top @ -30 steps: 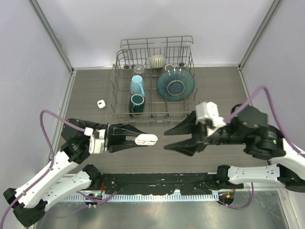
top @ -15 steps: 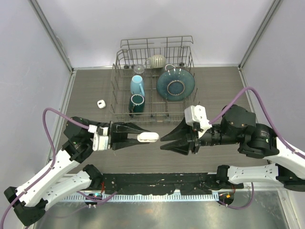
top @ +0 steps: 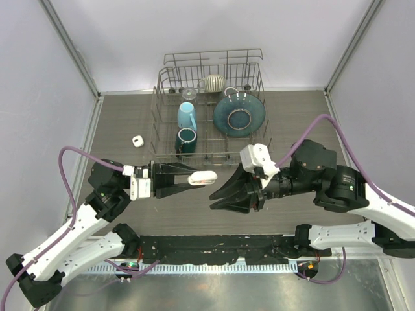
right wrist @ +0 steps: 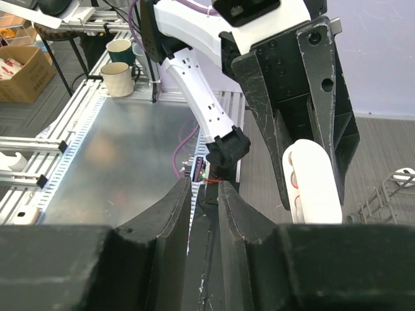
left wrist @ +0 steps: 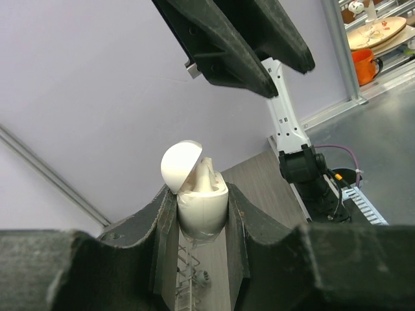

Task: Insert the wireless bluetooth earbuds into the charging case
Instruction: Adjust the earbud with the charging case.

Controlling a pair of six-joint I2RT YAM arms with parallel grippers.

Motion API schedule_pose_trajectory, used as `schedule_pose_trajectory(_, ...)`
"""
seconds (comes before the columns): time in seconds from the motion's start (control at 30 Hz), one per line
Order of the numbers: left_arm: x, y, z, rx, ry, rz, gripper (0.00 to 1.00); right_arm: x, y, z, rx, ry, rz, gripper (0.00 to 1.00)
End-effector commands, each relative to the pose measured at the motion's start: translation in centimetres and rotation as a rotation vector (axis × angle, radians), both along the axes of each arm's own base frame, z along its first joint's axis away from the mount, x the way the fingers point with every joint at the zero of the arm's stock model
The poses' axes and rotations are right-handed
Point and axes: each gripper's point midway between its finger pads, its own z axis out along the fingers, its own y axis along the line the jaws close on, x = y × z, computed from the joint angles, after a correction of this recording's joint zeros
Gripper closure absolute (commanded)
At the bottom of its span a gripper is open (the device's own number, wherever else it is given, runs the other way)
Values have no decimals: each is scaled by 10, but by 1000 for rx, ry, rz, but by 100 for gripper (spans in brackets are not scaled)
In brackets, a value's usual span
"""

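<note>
My left gripper (top: 194, 178) is shut on the white charging case (top: 202, 177) and holds it above the table, lid open. In the left wrist view the case (left wrist: 202, 210) sits upright between the jaws, and a white earbud (left wrist: 209, 173) stands in it. My right gripper (top: 214, 199) is just right of the case, its jaws a narrow gap apart with nothing between them (right wrist: 206, 188). The right wrist view shows the case (right wrist: 311, 184) up close. A small white piece (top: 137, 141), perhaps an earbud, lies on the table left of the rack.
A wire dish rack (top: 214, 55) stands at the back middle. It holds a teal plate (top: 238, 115), a light blue cup (top: 187, 115), a dark green mug (top: 186, 140) and a striped pot (top: 214, 83). Both arms meet just in front of it.
My right gripper has moved left toward the case and its jaws have narrowed from about half open. My left gripper has carried the case slightly farther from me.
</note>
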Motion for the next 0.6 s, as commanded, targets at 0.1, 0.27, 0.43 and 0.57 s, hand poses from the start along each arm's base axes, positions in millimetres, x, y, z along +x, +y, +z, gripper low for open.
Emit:
schedule_pose_trajectory(0.1, 0, 3, 9, -34, -6, 15, 100, 24, 24, 4, 4, -18, -93, 71)
schedule_pose_trajectory(0.27, -3, 3, 9, -30, -9, -1, 100, 48, 24, 6, 22, -51, -226, 71)
schedule_pose_trajectory(0.43, -5, 3, 8, -27, -7, -9, 100, 59, 14, 13, 66, -78, -299, 72)
schedule_pose_trajectory(0.57, -7, 3, 10, -28, -1, -19, 100, 66, 12, 9, 55, -86, -336, 71)
